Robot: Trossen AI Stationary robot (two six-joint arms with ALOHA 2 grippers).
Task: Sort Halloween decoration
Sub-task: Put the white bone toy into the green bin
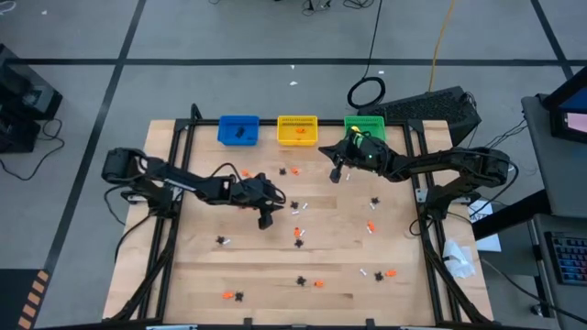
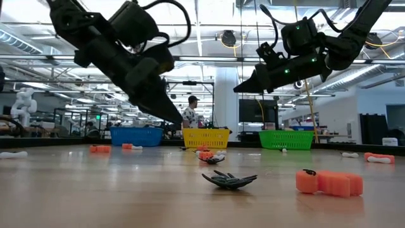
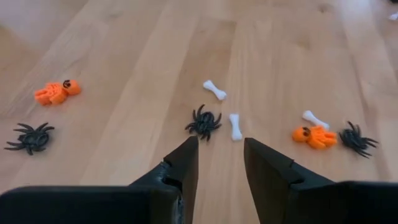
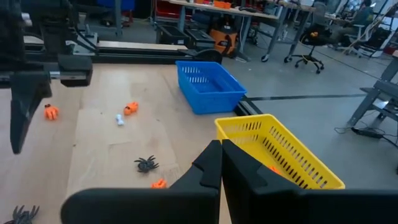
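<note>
left gripper point(image 1: 266, 220): hangs over the middle of the surface point(image 1: 275, 275), just left of centre, pointing down. Jaws apart with a narrow gap, nothing between them. Not touching the wood in the low view.
under left gripper: in the left wrist view a black spider point(image 3: 203, 122) and a white bone point(image 3: 234, 126) lie just ahead of the fingertips point(image 3: 188, 149); a second bone point(image 3: 214, 90) sits farther out.
right gripper point(image 1: 337, 174): up at 12 o'clock on the surface, near the gap between the yellow bin point(image 1: 297, 130) and the green bin point(image 1: 364, 126), raised well off the wood. Jaws together; no trinket visible in them.
bins: blue bin point(image 1: 238, 129), yellow, green in a row along the 12 o'clock edge. Dark item in the blue one, orange item in the yellow one.
trinkets: black, orange and white pieces scattered loose across the surface, most from centre out to 3 and 6 o'clock. Orange figure point(image 3: 314, 136) with a spider point(image 3: 357, 138) just beside it, and another orange figure point(image 3: 56, 92) with a spider point(image 3: 30, 137) near it, in the left wrist view.
low view: spider point(image 2: 229, 180) and an orange piece point(image 2: 329, 182) lie closest to that camera.
background: a person point(image 2: 190, 114) stands beyond the bins.
</note>
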